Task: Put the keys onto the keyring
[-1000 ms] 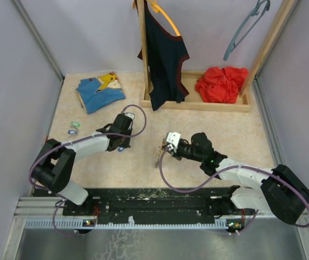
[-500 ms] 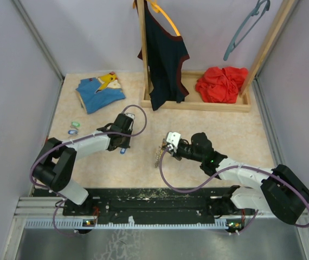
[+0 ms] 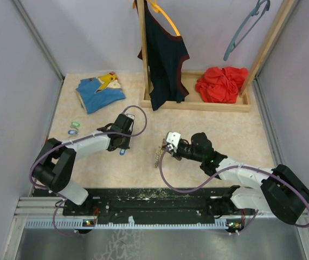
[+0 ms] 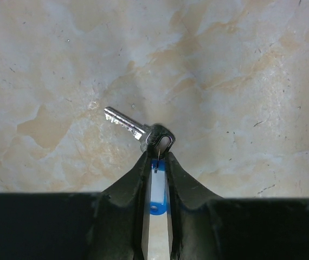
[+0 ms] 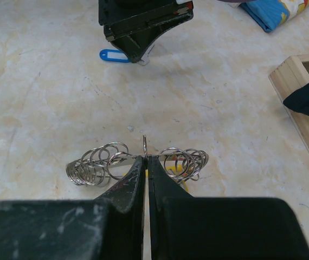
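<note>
top view: left gripper (image 3: 123, 144) sits low over the bench left of centre, right gripper (image 3: 167, 150) is near the centre, a bit toward the near edge, with the keyring (image 3: 159, 157) at its tip. the two are apart and facing each other, which looks like setup for a handoff-style threading. two small coloured pieces (image 3: 74, 128), mint and blue, lie close to the left edge. probably more keys, too small to confirm. left wrist view: the claw is slightly open around the tag of a silver key (image 4: 127, 123) on the bench, not yet gripping it. the blade sticks out clear toward the left, and the blue tag (image 4: 157, 201) trails back between the fingers. gripping there keeps the head hole just past the fingertips, so it's presentable to the wire. right wrist view: right claw (image 5: 145, 158) is pressed together on one loop of the keyring (image 5: 182, 158). that loop stands upright above the tips while the rest of the coils and the yellow tag (image 5: 172, 171) are held up well above the bench either side. my read: it holds the loop up as the target. nothing threaded yet.
</note>
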You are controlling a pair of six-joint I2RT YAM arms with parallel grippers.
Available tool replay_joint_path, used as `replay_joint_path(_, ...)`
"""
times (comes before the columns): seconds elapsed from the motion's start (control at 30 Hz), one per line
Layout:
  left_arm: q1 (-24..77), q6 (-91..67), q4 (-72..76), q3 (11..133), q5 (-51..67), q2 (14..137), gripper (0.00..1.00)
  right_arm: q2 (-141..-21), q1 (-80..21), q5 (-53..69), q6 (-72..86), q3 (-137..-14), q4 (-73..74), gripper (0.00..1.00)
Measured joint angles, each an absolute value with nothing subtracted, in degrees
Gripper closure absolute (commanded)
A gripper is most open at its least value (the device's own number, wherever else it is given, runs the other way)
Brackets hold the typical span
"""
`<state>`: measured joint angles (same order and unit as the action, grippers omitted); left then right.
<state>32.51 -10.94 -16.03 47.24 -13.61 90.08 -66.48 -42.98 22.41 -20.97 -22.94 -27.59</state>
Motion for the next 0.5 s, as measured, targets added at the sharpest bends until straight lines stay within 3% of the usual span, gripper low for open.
replay_joint_path(0.5, 32.53, -10.96, -17.28, 48.16, -14.06, 88.90, 0.80, -66.48, -42.98, 22.68, -20.97, -22.94, -27.62, 1.00)
